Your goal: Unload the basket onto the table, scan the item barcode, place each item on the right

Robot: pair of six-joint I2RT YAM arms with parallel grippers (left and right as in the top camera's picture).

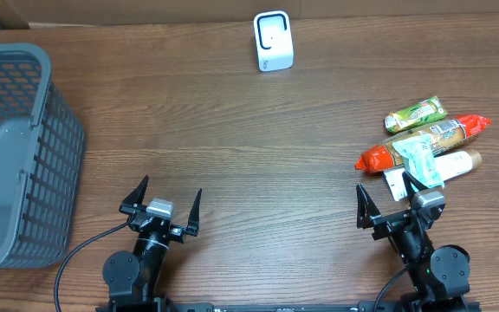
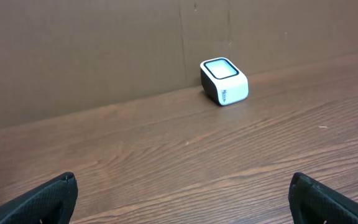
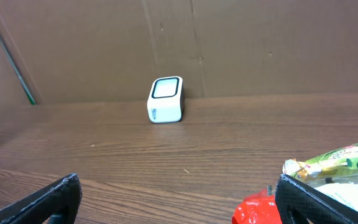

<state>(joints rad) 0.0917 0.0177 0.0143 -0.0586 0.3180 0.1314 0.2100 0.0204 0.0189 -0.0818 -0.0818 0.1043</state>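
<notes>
**Snack packets (image 1: 423,143) lie at the right, both claws released**

The snack packets are in a small pile on the right side of the table (image 1: 258,156), just beyond the right claw (image 1: 385,185). In the pile, a green packet (image 1: 416,113) is the farthest and a white tube (image 1: 457,163) is the nearest. The right claw is at the near edge with its fingers spread wide, grasping nothing. The left claw (image 1: 171,187), near and more to the left, is also spread wide and empty. A white scanner (image 1: 273,41) stands at the far edge, well apart from the packets. A grey basket (image 1: 59,147) stands at the left.
</notes>
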